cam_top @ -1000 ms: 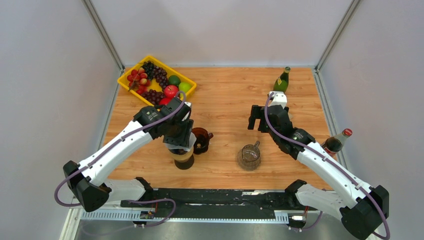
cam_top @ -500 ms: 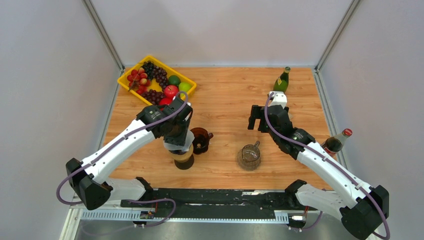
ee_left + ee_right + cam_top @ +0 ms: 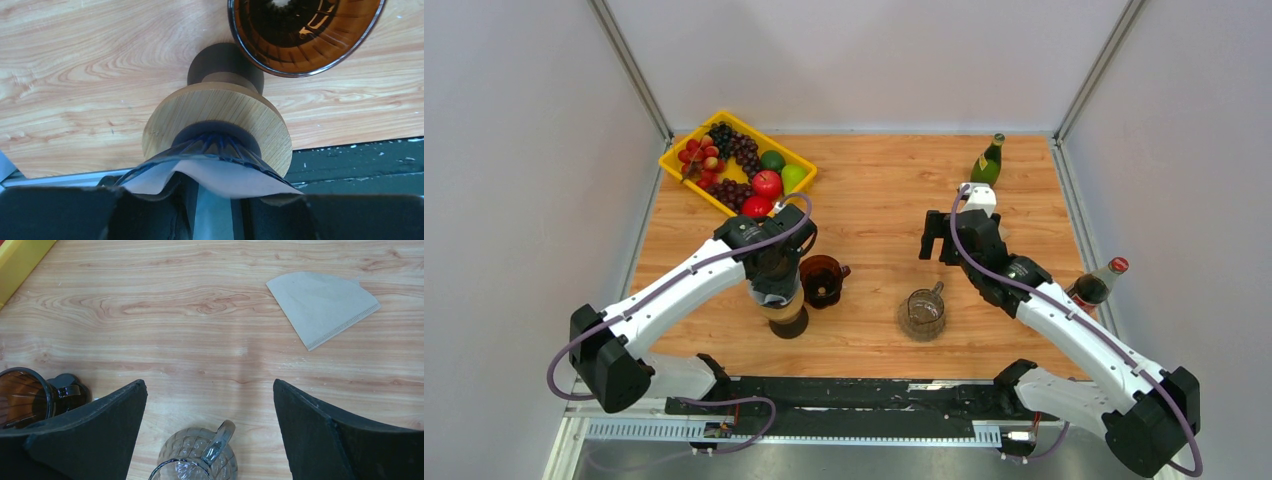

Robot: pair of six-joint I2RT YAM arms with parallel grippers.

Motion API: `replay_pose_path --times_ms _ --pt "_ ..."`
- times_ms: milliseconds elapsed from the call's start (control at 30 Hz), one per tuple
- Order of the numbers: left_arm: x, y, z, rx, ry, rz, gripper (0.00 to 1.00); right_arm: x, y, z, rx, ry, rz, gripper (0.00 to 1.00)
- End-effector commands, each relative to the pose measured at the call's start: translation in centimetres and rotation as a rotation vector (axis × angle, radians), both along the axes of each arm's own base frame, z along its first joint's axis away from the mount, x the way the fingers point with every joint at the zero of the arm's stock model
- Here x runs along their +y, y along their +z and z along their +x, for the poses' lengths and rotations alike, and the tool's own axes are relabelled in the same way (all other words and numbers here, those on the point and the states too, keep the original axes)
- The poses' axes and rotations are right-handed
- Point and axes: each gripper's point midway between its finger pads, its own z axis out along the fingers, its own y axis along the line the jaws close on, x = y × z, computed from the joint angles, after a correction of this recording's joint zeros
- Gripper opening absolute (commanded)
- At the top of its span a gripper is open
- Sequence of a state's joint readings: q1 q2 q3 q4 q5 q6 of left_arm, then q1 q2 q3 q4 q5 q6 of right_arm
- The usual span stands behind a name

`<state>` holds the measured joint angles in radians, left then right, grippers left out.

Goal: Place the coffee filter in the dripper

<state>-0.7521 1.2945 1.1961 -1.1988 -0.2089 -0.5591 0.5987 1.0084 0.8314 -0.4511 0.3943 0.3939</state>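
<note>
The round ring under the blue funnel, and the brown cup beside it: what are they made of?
The ring looks like wood, maybe bamboo: it is pale and matt, with fine straight grain lines. The brown cup looks like tinted glass or clear plastic: it is shiny and see-through, with bright glints on its ribs. The picture cannot settle which.

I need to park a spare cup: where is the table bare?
Free: the far middle, between the yellow fruit tray and green glass bottle. Crowded: near centre, where the left gripper, amber glass dripper and clear glass jug stand close.
</note>
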Motion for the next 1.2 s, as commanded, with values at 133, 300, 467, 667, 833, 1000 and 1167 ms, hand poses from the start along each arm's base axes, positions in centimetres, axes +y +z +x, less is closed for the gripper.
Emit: replay_pose_path --times_ms 133,300,467,667,833,1000,1167 --pt "0.4 -1.4 0.3 0.009 0.006 0.049 0.35 -0.2 0.6 0.7 -0.032 -0.021 0.001 1.00" --pt "0.0 -0.9 0.3 0.002 0.001 0.015 0.35 -0.2 0.7 0.7 -0.033 -0.019 0.004 1.00" --pt "0.0 0.7 0.3 -0.027 0.004 -0.009 0.36 -0.2 0.8 0.6 -0.036 -0.019 0.006 1.00" --pt "0.3 2.7 0.2 -0.075 -0.012 -0.042 0.40 -0.1 0.6 0.7 -0.030 -0.015 0.005 1.00" --pt "1.0 3.8 0.4 -0.114 0.007 -0.027 0.40 -0.1 0.7 0.8 -0.031 -0.015 0.004 1.00" --pt "0.4 4.5 0.4 -0.120 -0.006 -0.067 0.41 0.0 0.7 0.8 -0.029 -0.015 0.004 1.00" --pt "0.0 5.6 0.6 -0.144 -0.014 -0.101 0.45 0.0 0.9 0.8 -0.033 -0.015 0.005 1.00"
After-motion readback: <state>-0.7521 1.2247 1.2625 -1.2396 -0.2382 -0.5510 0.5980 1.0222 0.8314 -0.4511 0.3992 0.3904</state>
